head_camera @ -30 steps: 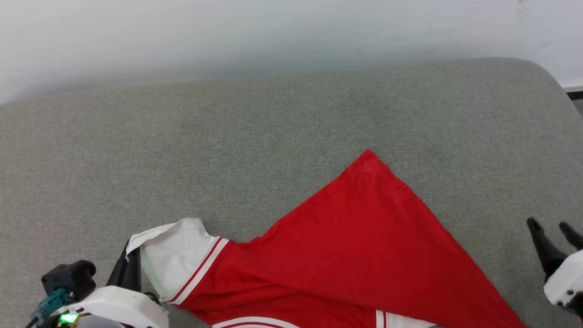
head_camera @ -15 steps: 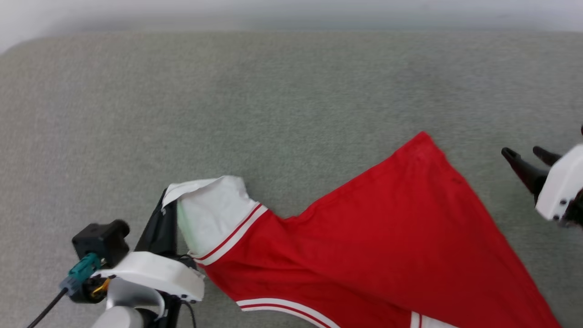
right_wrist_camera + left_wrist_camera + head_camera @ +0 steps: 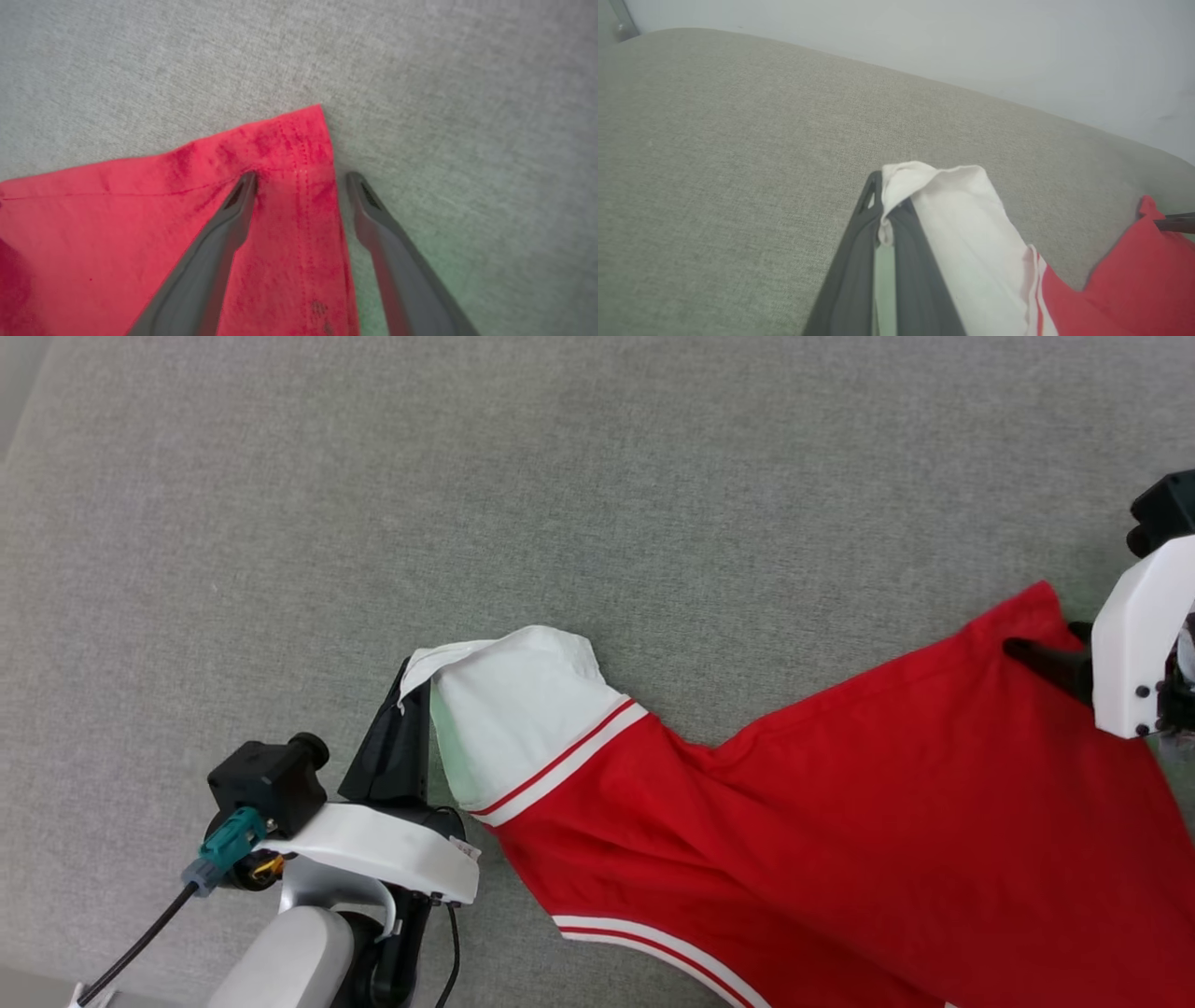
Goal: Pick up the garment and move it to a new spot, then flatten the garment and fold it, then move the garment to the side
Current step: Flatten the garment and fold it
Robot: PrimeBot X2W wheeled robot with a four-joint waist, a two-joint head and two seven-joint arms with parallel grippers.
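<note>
Item: garment [image 3: 794, 821], red, lying on grey cushion [image 3: 373, 476] between both sets of jaws.
Left gripper [image 3: 885, 200]: jaws pinching white sleeve [image 3: 513, 709], likely as anchor.
Right gripper [image 3: 302, 179]: jaws spread astride hem corner [image 3: 299, 135], likely ready to pinch it and pull cloth flat.

Head camera looks steeply down on the grey fabric surface [image 3: 653, 476]. Left wrist camera skims low along the left pincer [image 3: 887, 196] toward a pale wall [image 3: 971, 42]. Right wrist camera sits close over the garment [image 3: 140, 210], whose red corner the head view shares.
</note>
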